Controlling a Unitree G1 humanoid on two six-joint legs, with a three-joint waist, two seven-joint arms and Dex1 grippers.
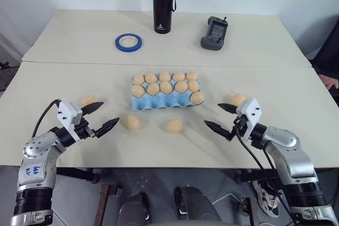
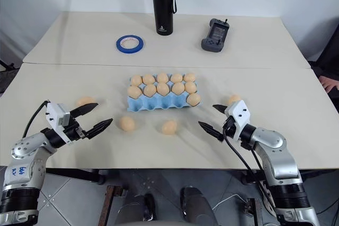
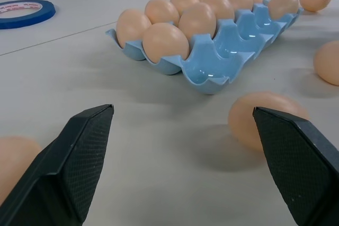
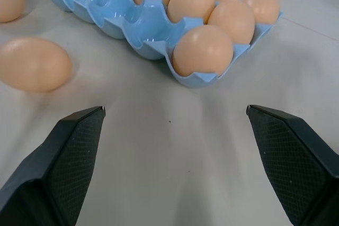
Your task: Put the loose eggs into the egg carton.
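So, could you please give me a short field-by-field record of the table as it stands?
carton: blue tray, mid-table, no lid
eggs in carton: eleven; far and middle rows full, near row has one at its right end
empty cups: four, near row
loose eggs: four; one by the left end effector, two in front of the carton, one by the right end effector
left end effector: open, empty
right end effector: open, empty
far side: tape roll, black bottle, grey handset
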